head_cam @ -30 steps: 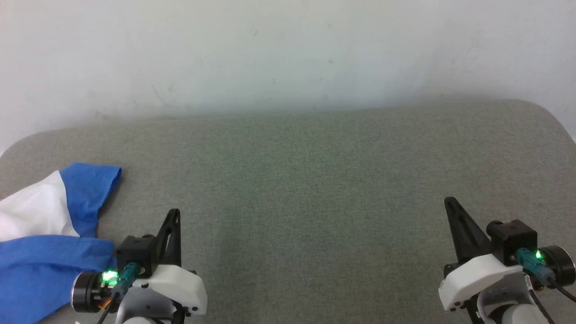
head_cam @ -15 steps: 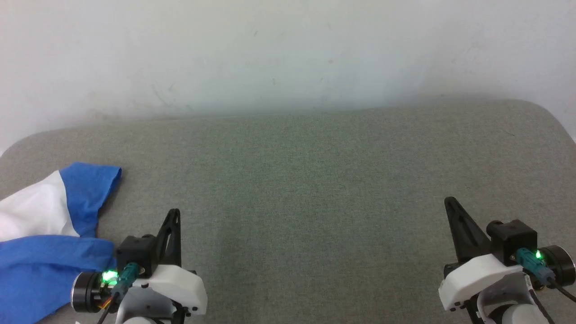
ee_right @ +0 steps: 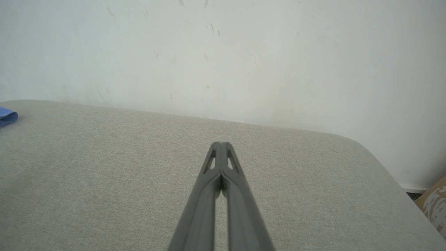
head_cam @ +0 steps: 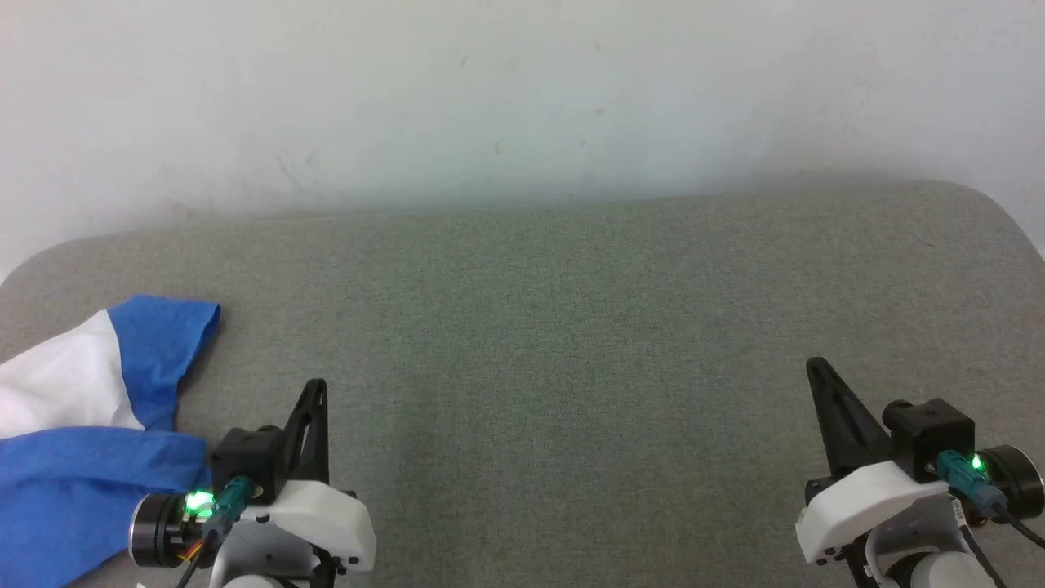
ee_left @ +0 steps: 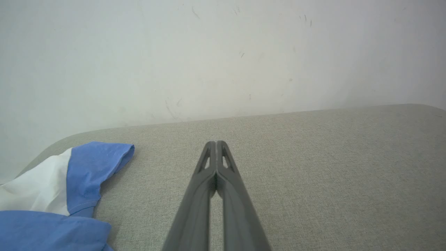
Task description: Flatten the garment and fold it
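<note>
The soft white, blue-sleeved shirt (head_cam: 73, 433) lay bunched at the grey fabric surface's (head_cam: 571, 327) left edge. The left gripper (head_cam: 317, 390) and right gripper (head_cam: 816, 369), fingers together and empty, probably needed to open wide before dragging it centreward.

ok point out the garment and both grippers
garment (head_cam: 69, 494), head view, blue lower fold
left gripper (ee_left: 216, 144), left wrist view, tips of shut jaws
right gripper (ee_right: 220, 145), right wrist view, tips of shut jaws

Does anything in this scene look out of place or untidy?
Yes: the shirt lies bunched at the left end of the grey surface, its blue parts folded over the white, not spread flat. Nothing looks spilled or damaged.
</note>
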### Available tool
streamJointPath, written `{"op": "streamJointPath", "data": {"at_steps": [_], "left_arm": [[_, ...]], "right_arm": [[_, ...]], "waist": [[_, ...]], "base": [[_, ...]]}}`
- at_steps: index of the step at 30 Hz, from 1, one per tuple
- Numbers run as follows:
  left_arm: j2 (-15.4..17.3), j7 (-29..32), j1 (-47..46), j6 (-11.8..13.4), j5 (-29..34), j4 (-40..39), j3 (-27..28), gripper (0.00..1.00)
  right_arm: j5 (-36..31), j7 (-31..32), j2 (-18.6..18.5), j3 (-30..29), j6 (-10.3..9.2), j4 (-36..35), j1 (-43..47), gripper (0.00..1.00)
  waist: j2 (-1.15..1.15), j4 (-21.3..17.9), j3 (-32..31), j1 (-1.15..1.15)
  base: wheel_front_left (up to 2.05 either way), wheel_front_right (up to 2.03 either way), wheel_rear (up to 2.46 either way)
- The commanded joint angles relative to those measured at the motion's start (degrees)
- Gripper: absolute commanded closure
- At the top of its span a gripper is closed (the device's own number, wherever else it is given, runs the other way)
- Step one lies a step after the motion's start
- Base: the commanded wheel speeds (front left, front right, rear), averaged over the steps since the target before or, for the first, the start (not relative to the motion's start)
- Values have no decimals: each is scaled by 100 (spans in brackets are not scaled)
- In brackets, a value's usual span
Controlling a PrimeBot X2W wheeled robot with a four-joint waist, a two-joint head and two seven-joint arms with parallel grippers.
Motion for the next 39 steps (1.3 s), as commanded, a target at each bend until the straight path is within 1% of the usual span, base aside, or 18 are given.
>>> {"op": "streamJointPath", "data": {"at_steps": [1, 16, 17, 39], "left_arm": [[-13, 1, -71, -4, 21, -27, -5, 100], [-13, 1, -71, -4, 21, -27, -5, 100], [0, -2, 2, 0, -1, 2, 1, 0], [-1, -230, 10, -36, -190, 94, -58, 0]], "right_arm": [[-43, 4, 18, -4, -5, 9, -82, 100], [-43, 4, 18, -4, -5, 9, -82, 100], [1, -1, -1, 1, 0, -1, 2, 0], [117, -184, 0, -84, -1, 92, 61, 0]], "waist": [[0, 0, 0, 0], [0, 0, 0, 0], [0, 0, 0, 0], [0, 35, -54, 0]], "base": [[0, 0, 0], [0, 0, 0], [0, 0, 0], [0, 0, 0]]}}
